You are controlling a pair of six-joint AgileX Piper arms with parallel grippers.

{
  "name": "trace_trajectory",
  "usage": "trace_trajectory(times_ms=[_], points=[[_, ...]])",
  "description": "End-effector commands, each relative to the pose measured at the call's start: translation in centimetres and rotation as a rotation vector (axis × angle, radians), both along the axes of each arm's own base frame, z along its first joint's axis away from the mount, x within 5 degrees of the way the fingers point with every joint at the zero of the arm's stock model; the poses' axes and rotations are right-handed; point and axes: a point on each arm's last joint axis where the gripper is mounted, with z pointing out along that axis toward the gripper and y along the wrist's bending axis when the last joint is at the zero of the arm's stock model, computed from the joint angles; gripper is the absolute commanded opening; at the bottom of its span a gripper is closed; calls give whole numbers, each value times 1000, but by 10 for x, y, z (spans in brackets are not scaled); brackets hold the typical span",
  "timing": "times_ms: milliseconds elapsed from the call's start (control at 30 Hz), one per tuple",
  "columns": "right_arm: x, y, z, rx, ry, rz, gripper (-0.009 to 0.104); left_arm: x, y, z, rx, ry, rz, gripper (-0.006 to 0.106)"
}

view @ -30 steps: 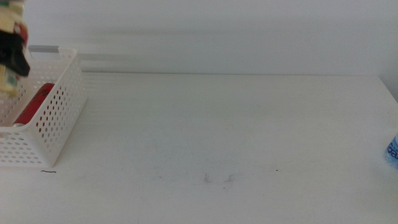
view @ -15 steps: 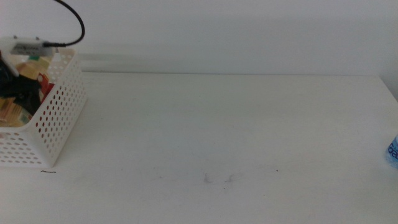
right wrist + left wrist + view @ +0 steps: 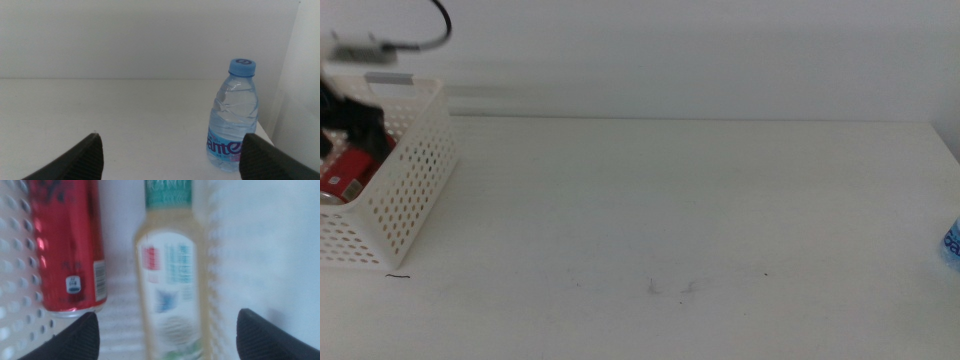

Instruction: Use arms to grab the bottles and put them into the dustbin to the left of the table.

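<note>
White bench [image 3: 680, 210] fills our view, with the dustbin [image 3: 410, 185] at its left edge. We see the left hand [image 3: 165, 340] released above the bin, over the yellow-liquid bottle [image 3: 170, 275] lying beside the red can [image 3: 67, 245]. Our right hand [image 3: 170, 157], also released, faces the upright water bottle [image 3: 232, 117] near the bench's right edge.

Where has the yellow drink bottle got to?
The yellow drink bottle lies inside the white basket at the table's left edge, beside the red can, under the open left hand.
</note>
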Motion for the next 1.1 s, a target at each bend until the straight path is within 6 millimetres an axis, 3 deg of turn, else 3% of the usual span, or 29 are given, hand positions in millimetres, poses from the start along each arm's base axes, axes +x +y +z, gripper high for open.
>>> trace_trajectory(times_ms=[0, 133, 233, 400, 533, 600, 700, 1067], points=[[0, 0, 0, -13, -10, -3, 93, -10, -10, 39, -14, -102, 11, 94], [0, 0, 0, -13, -10, -3, 93, -35, -42, 99, -97, -267, -7, 94], [0, 0, 0, -13, -10, -3, 93, -64, -86, 147, -244, -405, -88, 94], [0, 0, 0, -13, -10, -3, 93, -156, -164, 209, -374, -588, -398, 94], [0, 0, 0, -13, -10, -3, 93, -224, -198, 231, -361, -671, -621, 94], [0, 0, 0, -13, -10, -3, 93, -249, -204, 238, -339, -705, -701, 94], [0, 0, 0, -13, -10, -3, 93, -269, -205, 243, -303, -746, -767, 94], [0, 0, 0, -13, -10, -3, 93, -290, -200, 252, -330, -795, -795, 94]])
